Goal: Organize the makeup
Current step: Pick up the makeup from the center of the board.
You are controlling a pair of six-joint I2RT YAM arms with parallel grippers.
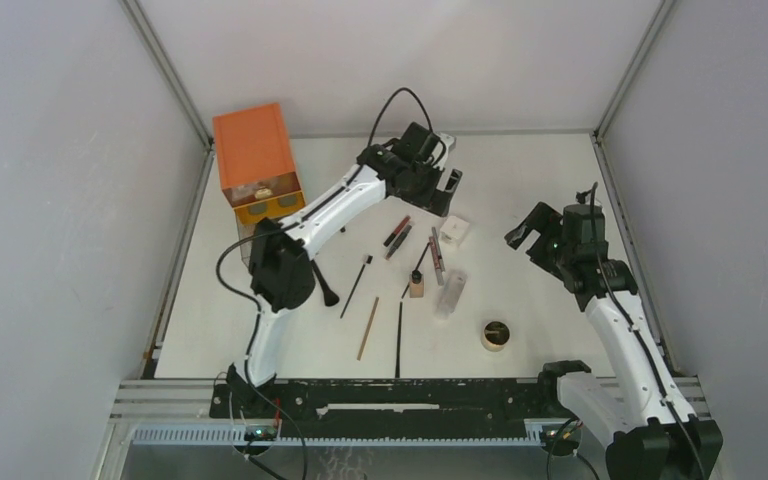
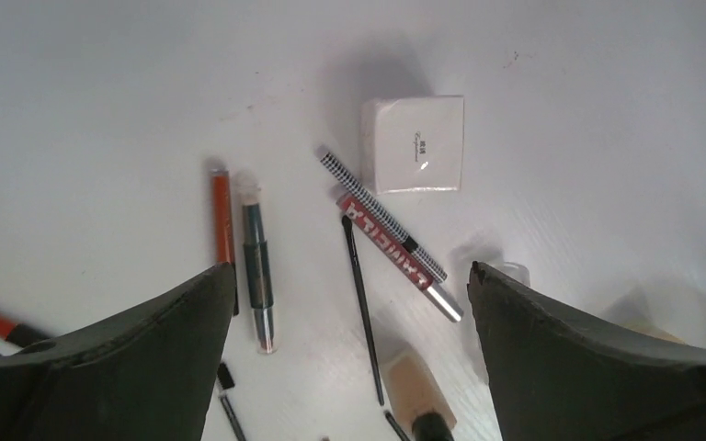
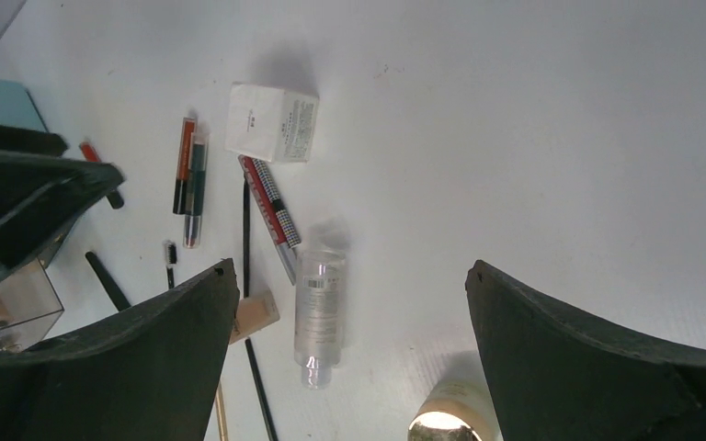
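At twelve o'clock on the table [image 1: 520,180], your left gripper [image 2: 351,271] hangs open and empty over the loose makeup [image 2: 386,241], right gripper [image 3: 349,266] open at three o'clock; next, you likely lower onto a pencil [image 2: 223,216].

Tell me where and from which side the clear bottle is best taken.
Take the clear bottle across its body, nearer the cap end, from straight above, closing across its narrow width. It lies flat on its side, and the checkered pencil lies close beside its other end.
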